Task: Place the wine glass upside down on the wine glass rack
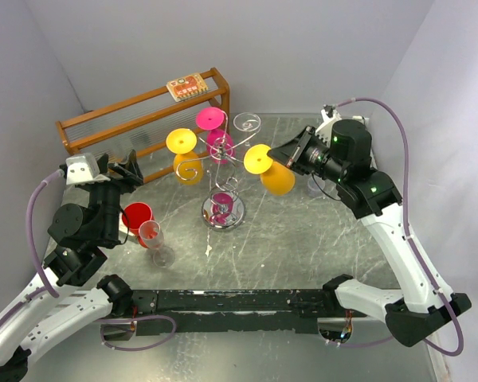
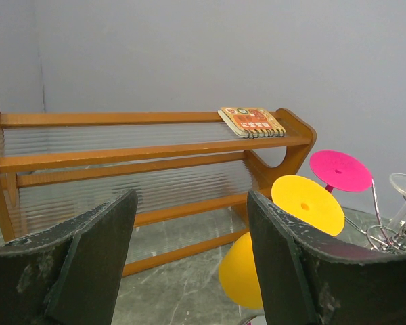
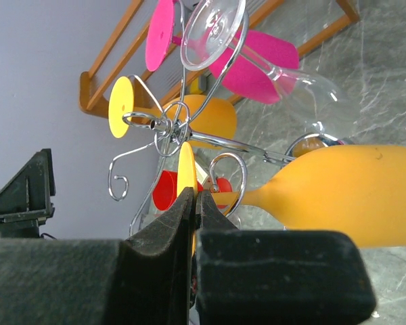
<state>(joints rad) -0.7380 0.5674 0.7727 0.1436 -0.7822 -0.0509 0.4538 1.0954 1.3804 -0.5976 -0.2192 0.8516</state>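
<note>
Holding the wine glass (image 1: 279, 180), the orange-yellow one, in the right claw (image 1: 283, 153). Clenched tight on the thin edge of the round flat foot (image 3: 185, 162), seen best from the right wrist. Not hung up yet. Up in the air just beside the wine glass rack (image 1: 233, 219), on its right side, tipped over with the bowl (image 3: 352, 186) lower down and pointing away from the post. Stem very near one curly arm (image 3: 227, 169) of the rack; cannot tell if touching.

Already hanging on other arms, feet up: a yellow glass (image 1: 188, 169), a pink glass (image 1: 220, 146) and a clear glass (image 1: 247, 122).

Looks like the hanging step, about halfway through. Next, most likely: slide the thin stem into the gap of the free curly arm, with the flat foot ending up on top of the wire and the bowl hanging straight down. Go slowly. Keep away from the clear glass and the other yellow foot close by. Let go only after that.

Left claw (image 1: 119, 167) wide open, holding nothing, up off the desk (image 1: 303, 247), looking at the brown wooden shelf (image 1: 103, 119) with a little notebook (image 1: 186, 86) on top. Down beside that arm, standing on the desk: a red cup (image 1: 135, 215) and a tall clear glass (image 1: 153, 237). Nothing to do on that side right now, by the look of it.
</note>
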